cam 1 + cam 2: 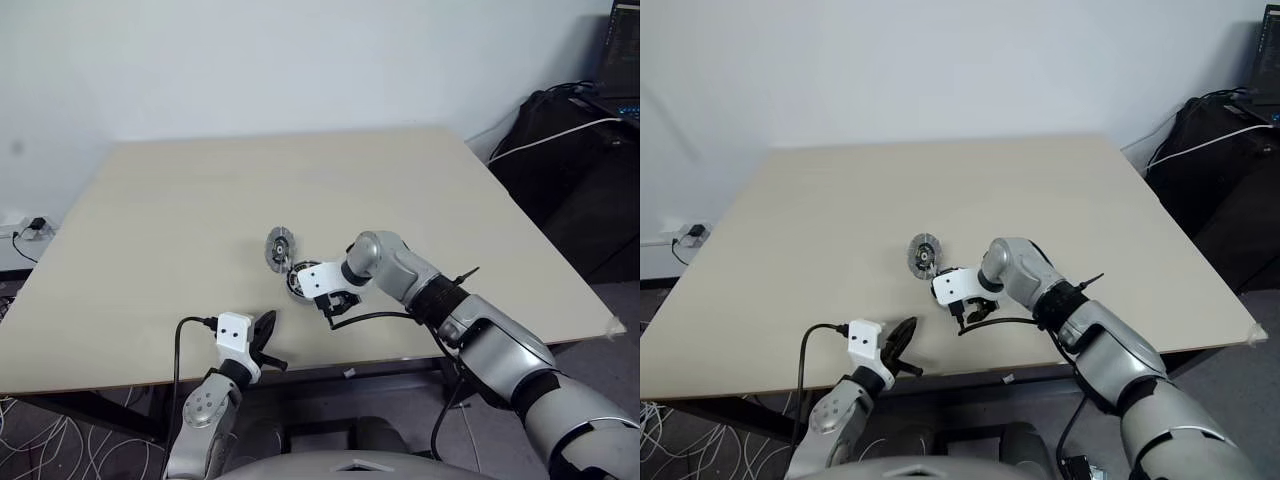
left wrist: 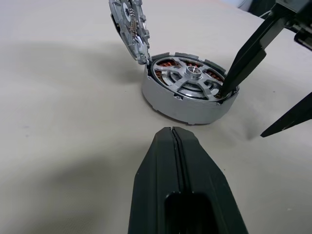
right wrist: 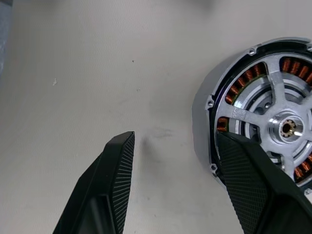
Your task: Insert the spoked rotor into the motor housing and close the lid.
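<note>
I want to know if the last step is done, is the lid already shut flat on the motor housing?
No. In the left wrist view the lid stands tilted up at the edge of the motor housing, leaving the spoked rotor exposed.

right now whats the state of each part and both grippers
spoked rotor: seated in the housing, copper windings showing through its gaps
motor housing: flat on the table, top uncovered
lid: open, standing tilted at the housing's edge
right gripper: open, one finger on the housing's rim, the other outside it
left gripper: shut, empty, short of the housing
</note>
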Controlling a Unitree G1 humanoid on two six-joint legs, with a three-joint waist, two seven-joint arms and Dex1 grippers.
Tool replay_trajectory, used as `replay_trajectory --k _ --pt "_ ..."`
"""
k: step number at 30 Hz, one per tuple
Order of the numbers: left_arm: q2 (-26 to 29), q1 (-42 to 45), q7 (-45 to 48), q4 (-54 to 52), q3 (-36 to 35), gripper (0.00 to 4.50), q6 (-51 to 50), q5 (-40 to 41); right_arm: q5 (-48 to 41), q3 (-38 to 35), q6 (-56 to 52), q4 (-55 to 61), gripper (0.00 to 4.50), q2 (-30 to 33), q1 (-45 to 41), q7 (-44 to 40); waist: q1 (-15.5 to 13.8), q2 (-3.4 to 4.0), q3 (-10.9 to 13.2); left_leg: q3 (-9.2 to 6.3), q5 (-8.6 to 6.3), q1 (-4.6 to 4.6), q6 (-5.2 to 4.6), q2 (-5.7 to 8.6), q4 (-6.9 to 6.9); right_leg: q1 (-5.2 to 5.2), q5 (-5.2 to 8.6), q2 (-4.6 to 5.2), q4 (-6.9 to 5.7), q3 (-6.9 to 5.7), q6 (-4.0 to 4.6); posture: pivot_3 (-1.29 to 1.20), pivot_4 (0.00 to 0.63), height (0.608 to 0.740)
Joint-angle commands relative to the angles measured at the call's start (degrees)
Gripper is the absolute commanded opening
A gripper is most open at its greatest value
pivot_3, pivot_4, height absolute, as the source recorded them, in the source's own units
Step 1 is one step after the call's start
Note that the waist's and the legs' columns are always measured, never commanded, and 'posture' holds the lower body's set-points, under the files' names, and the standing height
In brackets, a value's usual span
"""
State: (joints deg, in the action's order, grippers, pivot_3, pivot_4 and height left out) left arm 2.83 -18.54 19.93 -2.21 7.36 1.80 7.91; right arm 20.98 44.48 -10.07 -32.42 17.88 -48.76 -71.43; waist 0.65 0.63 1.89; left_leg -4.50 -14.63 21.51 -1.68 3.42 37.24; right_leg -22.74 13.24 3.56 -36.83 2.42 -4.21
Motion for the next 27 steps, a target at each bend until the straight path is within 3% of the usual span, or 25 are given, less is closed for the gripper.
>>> replay_trajectory --k 1,8,11,18,27 --pt "-0.4 0.3 -0.4 -1.7 0.0 0.00 1.3 0.6 1.0 -0.5 1.3 -1.3 2.84 -0.9 -2.2 -1.0 0.0 0.00 0.0 0.00 0.00 0.00 0.00 0.00 0.00 0.00 0.00 0.00 0.00 0.00 0.00 0.00 0.000 0.740" --pt "-0.8 -0.1 -0.8 -2.1 0.1 0.00 1.3 0.6 2.5 -0.8 2.4 -5.4 2.84 -2.9 -3.9 -0.6 0.1 0.02 0.0 -0.01 0.04 -0.03 0.06 -0.01 0.00 0.00 -0.03 -0.02 -0.04 -0.01 0.04 0.00 0.000 0.740" --pt "-0.9 -0.2 -1.0 -2.2 0.2 0.00 1.3 0.6 3.1 -1.1 2.8 -7.1 2.23 -3.5 -4.4 0.1 0.1 0.03 0.0 0.00 0.06 -0.05 0.10 -0.02 0.00 0.01 -0.07 -0.04 -0.05 -0.01 0.11 0.00 0.000 0.740" --pt "-1.0 -0.3 -1.3 -2.5 0.4 0.00 1.3 0.7 3.9 -1.8 3.5 -8.7 0.03 -4.0 -4.6 1.0 0.0 0.03 0.0 -0.02 0.07 -0.05 0.11 0.00 -0.03 0.01 -0.08 -0.03 -0.03 -0.02 0.12 0.00 0.000 0.740" --pt "-1.0 -0.2 -1.0 -2.5 0.6 0.00 1.0 0.8 2.1 -4.6 1.2 -8.6 0.03 -4.3 -3.5 2.3 0.1 0.04 0.0 -0.02 0.09 -0.05 0.14 -0.01 -0.03 0.01 -0.08 -0.03 -0.06 -0.03 0.13 0.00 0.000 0.740"
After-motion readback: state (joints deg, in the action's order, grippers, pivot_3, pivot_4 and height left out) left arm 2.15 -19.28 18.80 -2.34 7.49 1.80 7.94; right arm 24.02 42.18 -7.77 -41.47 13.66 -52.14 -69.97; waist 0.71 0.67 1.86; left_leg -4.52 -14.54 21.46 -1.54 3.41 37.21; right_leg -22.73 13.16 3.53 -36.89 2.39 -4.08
